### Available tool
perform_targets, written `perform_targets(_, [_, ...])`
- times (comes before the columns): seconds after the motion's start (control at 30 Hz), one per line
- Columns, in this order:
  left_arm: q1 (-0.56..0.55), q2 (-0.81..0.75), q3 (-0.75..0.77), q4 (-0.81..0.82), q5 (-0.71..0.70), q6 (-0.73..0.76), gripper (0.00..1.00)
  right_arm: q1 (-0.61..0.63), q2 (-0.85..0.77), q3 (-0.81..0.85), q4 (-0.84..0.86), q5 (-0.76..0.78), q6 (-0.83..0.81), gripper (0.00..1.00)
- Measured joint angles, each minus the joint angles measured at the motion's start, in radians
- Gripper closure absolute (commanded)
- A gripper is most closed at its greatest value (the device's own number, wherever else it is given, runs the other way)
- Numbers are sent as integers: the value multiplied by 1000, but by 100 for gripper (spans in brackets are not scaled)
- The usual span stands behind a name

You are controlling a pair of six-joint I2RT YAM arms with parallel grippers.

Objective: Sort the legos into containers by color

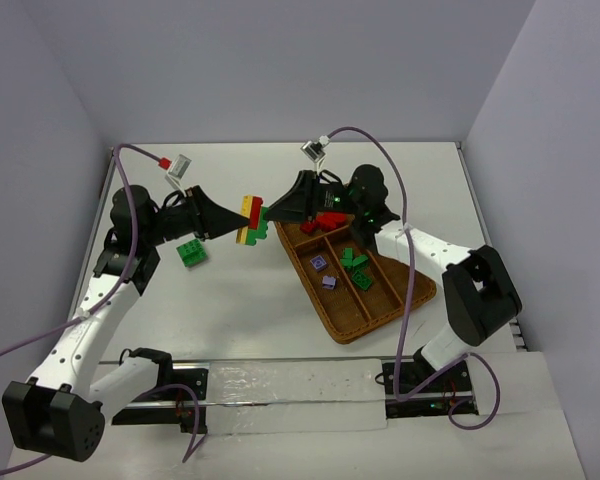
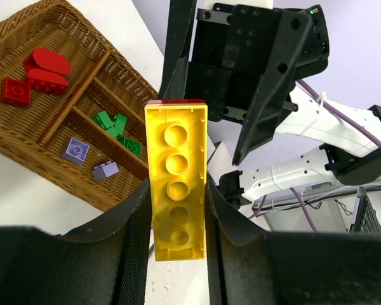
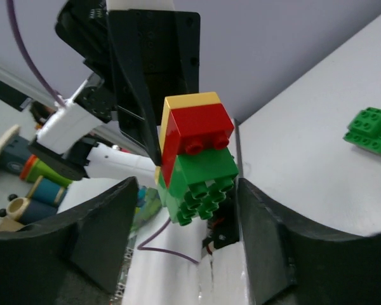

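My left gripper [image 1: 238, 218] is shut on a yellow brick [image 2: 176, 184], the end of a raised clump [image 1: 252, 220] of yellow, red [image 3: 200, 127] and green [image 3: 200, 181] bricks. My right gripper [image 1: 272, 213] faces it. Its jaws stand open on either side of the green end [image 3: 186, 188], with a clear gap on one side. The wicker tray [image 1: 365, 322] lies right of centre. It holds red bricks [image 1: 315, 226] in the far section, green ones [image 1: 355, 262] in one slot and pale purple ones [image 1: 323, 272] in another.
A loose green clump [image 1: 191, 253] lies on the white table under the left arm; it also shows in the right wrist view [image 3: 370, 130]. Purple cables hang over both arms. A rail runs along the near table edge.
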Motion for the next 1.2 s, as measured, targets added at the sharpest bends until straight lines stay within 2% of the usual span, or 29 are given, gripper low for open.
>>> perform_targets(0.07, [0,-8,-6,7,2,-2,100,2,10,3,31,-1,28,49])
perform_targets(0.27, [9,-33,-13,20,14,-7,100,10,53,28,71,-10,82,74])
perform_targets(0.33, [11,-33,-13,20,13,-5,100,10,55,28,80,-11,87,87])
perform_targets(0.5, [11,-38,-13,20,10,-5,100,11,56,26,89,-7,96,99])
perform_targets(0.63, [11,-39,-13,-6,-6,10,100,13,51,-11,108,25,97,100])
perform_targets(0.73, [17,-39,-13,-50,-19,33,100,18,30,-40,55,71,75,100])
perform_targets(0.93, [78,-51,-12,-69,-46,44,100,18,-88,-39,-259,203,-123,100])
perform_targets(1.2, [92,-59,-9,-58,-74,31,100,18,-170,-19,-577,361,-303,100])
